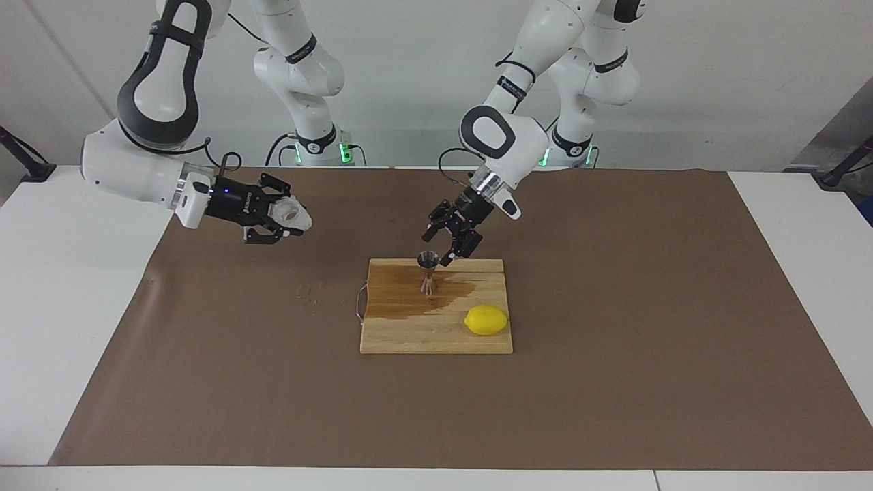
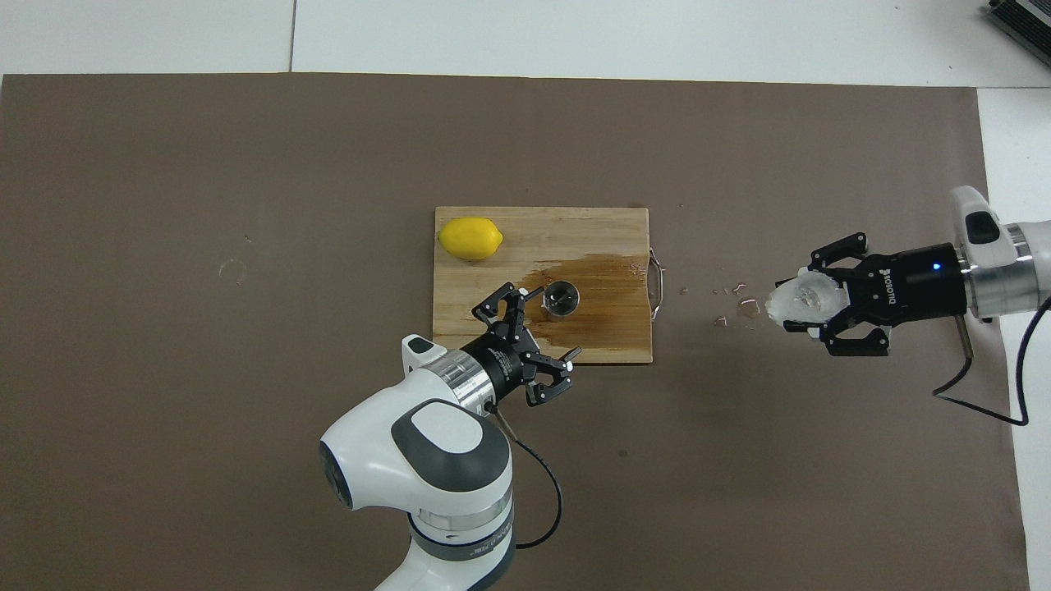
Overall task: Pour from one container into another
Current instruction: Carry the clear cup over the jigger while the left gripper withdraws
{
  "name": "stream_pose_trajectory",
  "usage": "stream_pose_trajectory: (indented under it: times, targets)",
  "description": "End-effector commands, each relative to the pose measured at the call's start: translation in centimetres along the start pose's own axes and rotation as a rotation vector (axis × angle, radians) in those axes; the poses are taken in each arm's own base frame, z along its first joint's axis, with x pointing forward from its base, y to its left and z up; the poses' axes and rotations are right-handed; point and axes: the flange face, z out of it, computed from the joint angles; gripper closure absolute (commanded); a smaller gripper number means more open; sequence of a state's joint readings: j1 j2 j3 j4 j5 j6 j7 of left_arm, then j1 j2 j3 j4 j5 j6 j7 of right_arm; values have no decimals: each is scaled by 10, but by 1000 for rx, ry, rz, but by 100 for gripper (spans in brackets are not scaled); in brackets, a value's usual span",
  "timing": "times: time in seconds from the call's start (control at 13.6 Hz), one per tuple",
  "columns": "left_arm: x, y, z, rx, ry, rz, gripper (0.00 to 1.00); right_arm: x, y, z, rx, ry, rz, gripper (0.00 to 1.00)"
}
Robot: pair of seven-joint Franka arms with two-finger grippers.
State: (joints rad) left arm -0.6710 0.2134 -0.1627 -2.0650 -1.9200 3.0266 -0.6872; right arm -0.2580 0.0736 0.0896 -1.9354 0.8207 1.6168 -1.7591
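Brown paper over white tabletop [image 1: 41, 307], wooden board [image 1: 436, 334] in middle as landmark. On board: steel jigger [image 1: 427, 271] upright in wet brown stain [image 1: 409, 300], lemon [image 1: 486, 320] beside, toward left arm's end. Left gripper [image 1: 452, 247] open, empty, hanging just above board's edge nearest robots, close to jigger but apart. Right gripper [image 1: 292, 217] closed around bumpy white cup [image 1: 291, 215], tipped on side, in air over paper well away from board, toward right arm's end; few drops [image 2: 735, 300] on paper below. Judging: pouring seems finished, with much spilled. Next move probably: turn cup upright, set down on paper, release.
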Motion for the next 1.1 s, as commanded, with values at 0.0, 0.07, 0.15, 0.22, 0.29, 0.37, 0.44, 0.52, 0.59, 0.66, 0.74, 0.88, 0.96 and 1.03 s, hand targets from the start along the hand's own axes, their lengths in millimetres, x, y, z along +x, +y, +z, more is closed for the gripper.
stream_pose_trajectory:
  times: [0.0, 0.07, 0.15, 0.22, 0.29, 0.37, 0.44, 0.52, 0.59, 0.66, 0.74, 0.88, 0.96, 1.03]
  targets:
    - [8, 6, -15, 36, -2, 124, 0, 32, 2, 11, -27, -86, -6, 75]
    - [15, 16, -17, 51, -3, 165, 0, 40, 1, 18, -20, -106, -22, 75]
    - [20, 22, -20, 75, -12, 206, 0, 46, 1, 26, -18, -121, -26, 75]
    - [21, 23, -21, 96, -19, 239, 0, 54, 2, 33, -31, -137, -35, 75]
    - [25, 27, -23, 103, -8, 266, 0, 61, 3, 38, -45, -153, -44, 75]
    - [26, 31, -24, 121, -10, 311, 0, 68, 4, 45, -62, -173, -42, 75]
    - [32, 43, -29, 139, -15, 340, 0, 74, 5, 51, -80, -190, -36, 75]
    - [37, 53, -32, 170, -21, 387, 0, 84, 4, 61, -87, -211, -44, 75]
    - [42, 64, -35, 202, -20, 439, 0, 91, 5, 69, -111, -239, -57, 75]
    - [47, 75, -39, 240, -13, 504, 0, 100, 5, 81, -122, -267, -74, 75]
    - [53, 89, -44, 281, -3, 571, 0, 108, 4, 88, -138, -293, -84, 75]
    - [56, 123, -60, 388, 22, 740, 0, 122, 3, 104, -172, -329, -98, 75]
    - [55, 142, -71, 433, 36, 808, 0, 128, 3, 111, -188, -341, -104, 75]
    - [50, 156, -80, 473, 51, 868, 0, 134, 1, 117, -202, -357, -111, 75]
